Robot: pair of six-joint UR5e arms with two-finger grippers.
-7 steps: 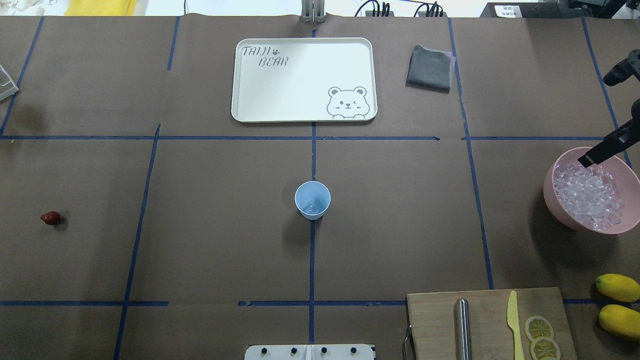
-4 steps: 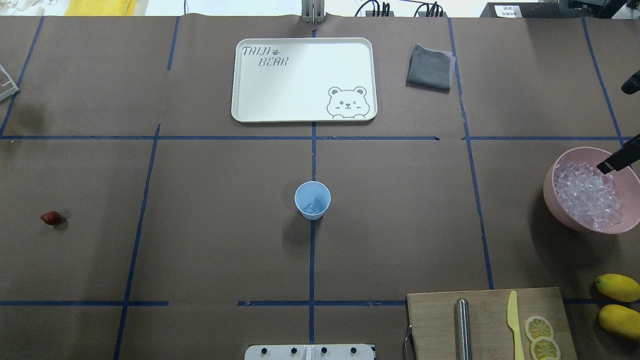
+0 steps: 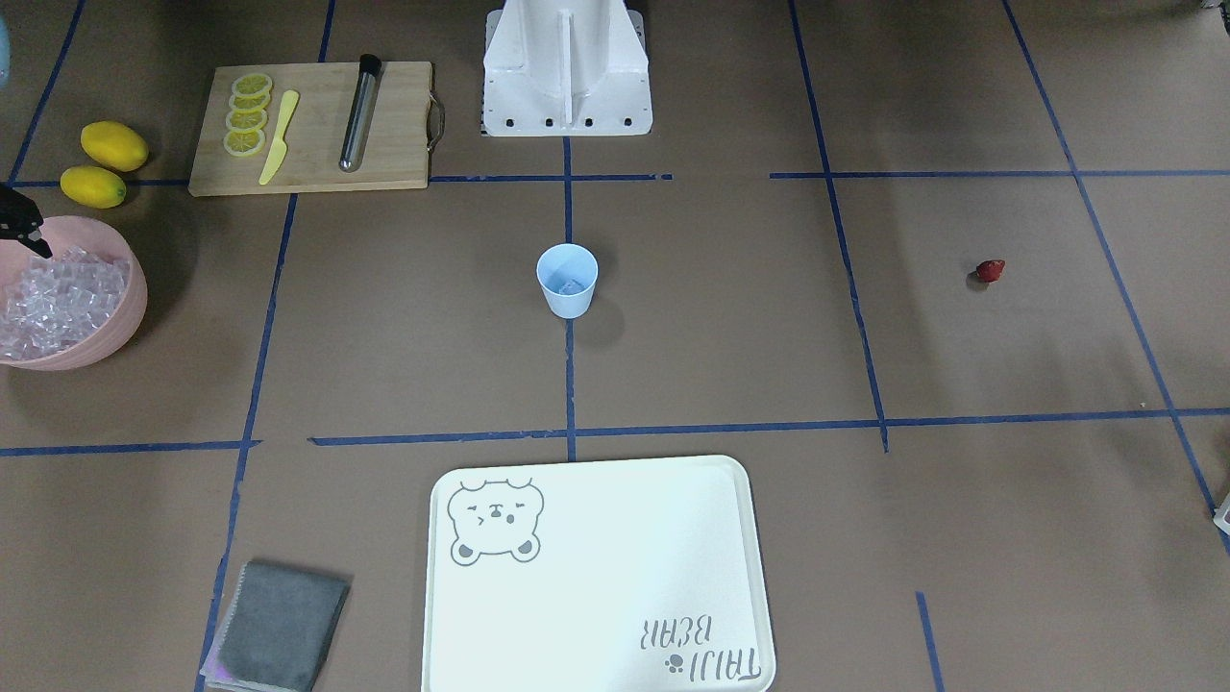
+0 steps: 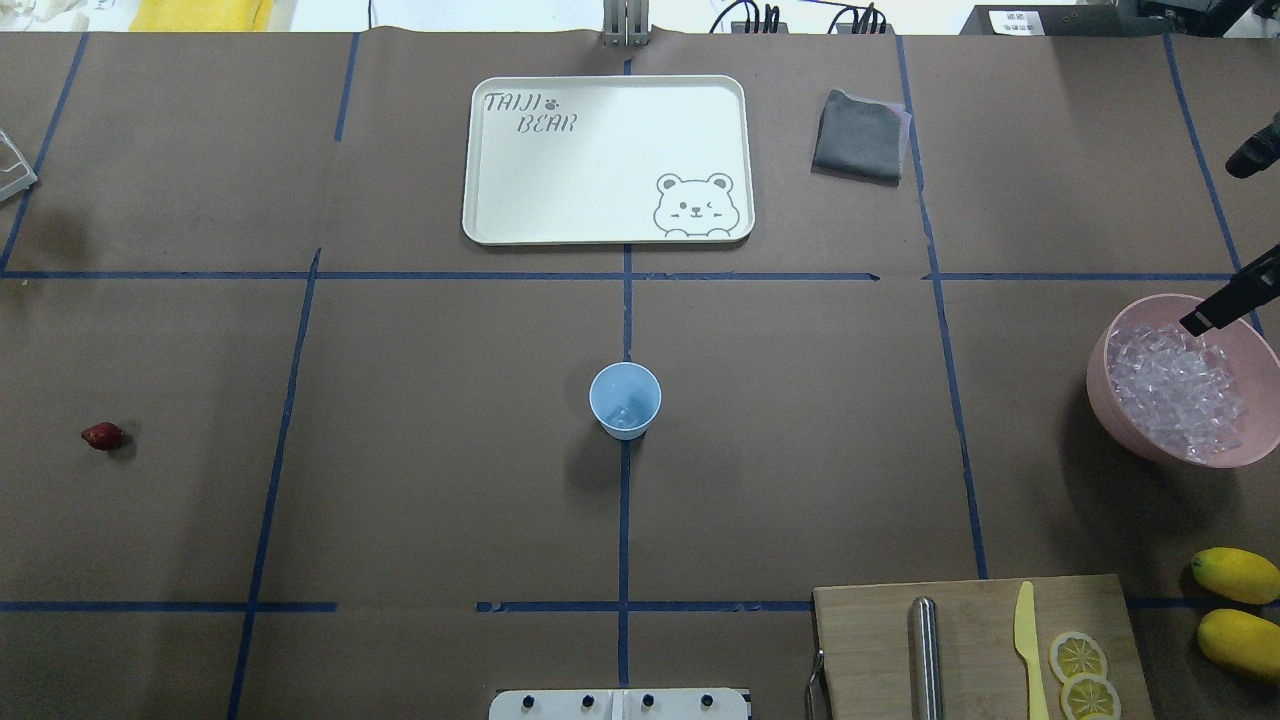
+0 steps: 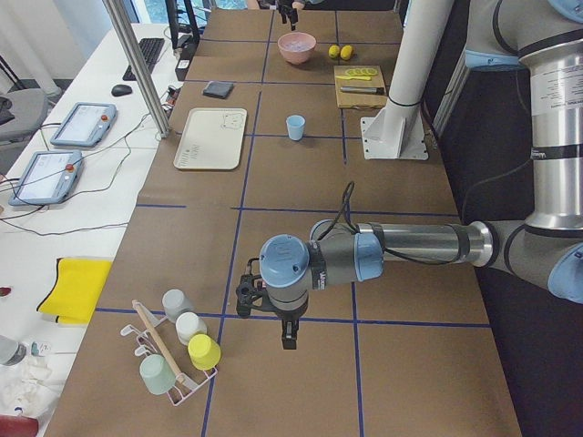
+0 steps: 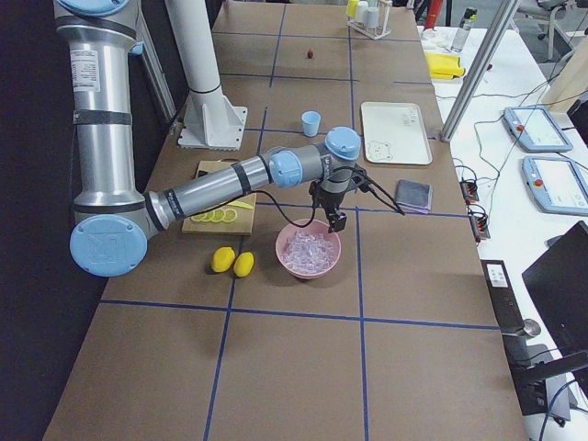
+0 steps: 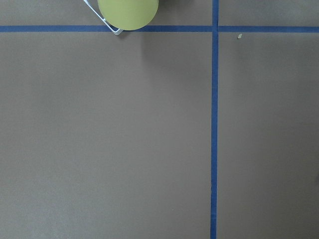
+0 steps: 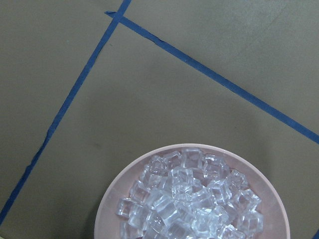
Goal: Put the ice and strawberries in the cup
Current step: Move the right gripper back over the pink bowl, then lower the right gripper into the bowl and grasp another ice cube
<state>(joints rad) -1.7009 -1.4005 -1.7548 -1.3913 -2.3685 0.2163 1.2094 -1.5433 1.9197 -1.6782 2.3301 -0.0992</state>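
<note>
The light blue cup stands upright at the centre of the brown-papered table, on a blue tape line, its mouth open to receive. What looks like a single ice cube lies at its bottom. The rest of the ice is heaped in a pink bowl at the table's right edge. The right gripper hangs pointing down just above the bowl, near its rim, probably placed to take another cube. Its wrist camera looks onto the cubes but shows no fingers, so whether the pincer is wide or narrow cannot be told. The single strawberry lies alone on the paper, well to the left of the cup. The left gripper hovers well above bare paper near the table's left end, close to a yellow-green cup and apparently parked out of the way. Only a side view shows it, so its opening cannot be told. The strawberry step looks not yet begun.
</note>
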